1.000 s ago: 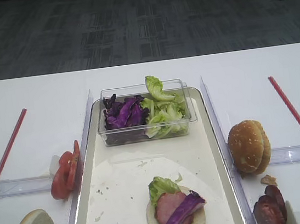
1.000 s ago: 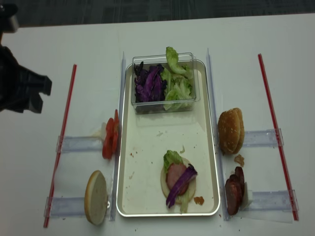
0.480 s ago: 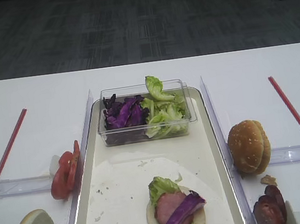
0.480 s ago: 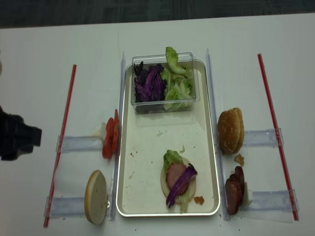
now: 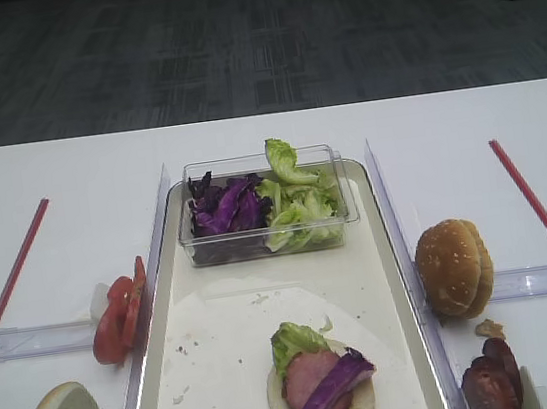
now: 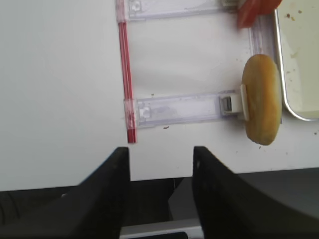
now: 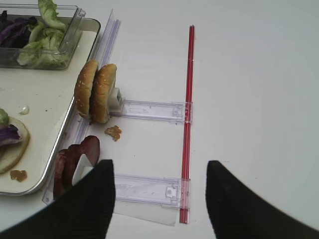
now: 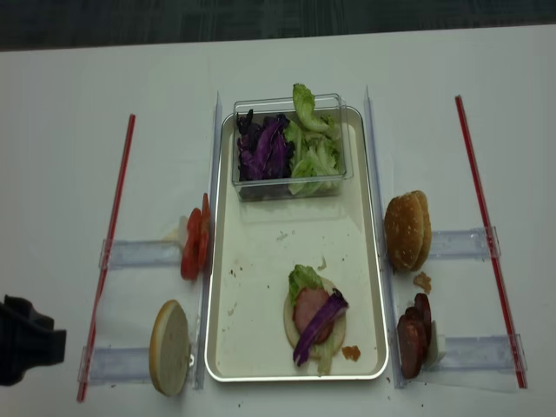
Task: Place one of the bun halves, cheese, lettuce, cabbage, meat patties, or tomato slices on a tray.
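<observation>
Two sets of fingers show in your wrist views, and both stand spread with nothing between them. Your left gripper (image 6: 160,164) hangs over the near edge of the white surface (image 6: 60,74); the pale bun half (image 6: 261,98) stands on edge in its clear holder (image 6: 184,107), ahead and to the right of those fingers (image 6: 107,199), well apart from them. In your realsense view, that gripper is only a dark shape at the left edge.

Your right gripper (image 7: 159,199) hovers above the surface beside the red strip (image 7: 187,124). The sesame bun halves (image 7: 95,91) stand upright ahead and to the left of its fingers (image 7: 84,204); the dark meat patties (image 7: 75,162) lie just beside the left finger.

On the tray (image 8: 261,261) you have a stack: bun base, lettuce (image 8: 302,280), pink patty (image 8: 309,311) and a cabbage strip (image 8: 320,327) across it. The clear tub (image 8: 288,146) of leaves sits at the tray's far end. Tomato slices (image 8: 195,245) stand just outside its left rim.
</observation>
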Motion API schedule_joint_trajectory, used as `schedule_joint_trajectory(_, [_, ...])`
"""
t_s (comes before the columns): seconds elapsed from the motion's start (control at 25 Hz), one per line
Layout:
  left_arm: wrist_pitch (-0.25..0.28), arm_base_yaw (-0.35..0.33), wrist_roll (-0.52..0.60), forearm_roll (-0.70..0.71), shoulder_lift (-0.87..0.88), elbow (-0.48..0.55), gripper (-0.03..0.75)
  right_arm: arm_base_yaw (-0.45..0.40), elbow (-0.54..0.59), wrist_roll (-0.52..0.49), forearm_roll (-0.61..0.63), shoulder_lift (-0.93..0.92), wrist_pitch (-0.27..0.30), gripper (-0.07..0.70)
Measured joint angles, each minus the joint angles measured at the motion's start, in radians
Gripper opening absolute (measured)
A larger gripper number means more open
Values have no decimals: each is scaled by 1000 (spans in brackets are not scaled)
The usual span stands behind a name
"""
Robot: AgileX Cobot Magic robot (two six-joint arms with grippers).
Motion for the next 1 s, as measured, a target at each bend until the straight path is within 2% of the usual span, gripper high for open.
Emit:
schedule_joint_trajectory(0.32, [0, 1, 0, -18, -136, 132, 287, 0, 0, 0, 0, 0, 0, 427])
schedule_joint_trajectory(0.48, [-34, 1, 0, -52, -178, 183, 287, 0, 0, 2, 0, 0, 0, 427])
schedule_joint_trajectory(0.68, [-76, 1, 2, -55, -212, 208, 287, 0, 0, 2, 0, 0, 0, 427])
schedule_joint_trajectory(1.0, [-85, 1, 2, -55, -309, 216, 287, 0, 0, 2, 0, 0, 0, 427])
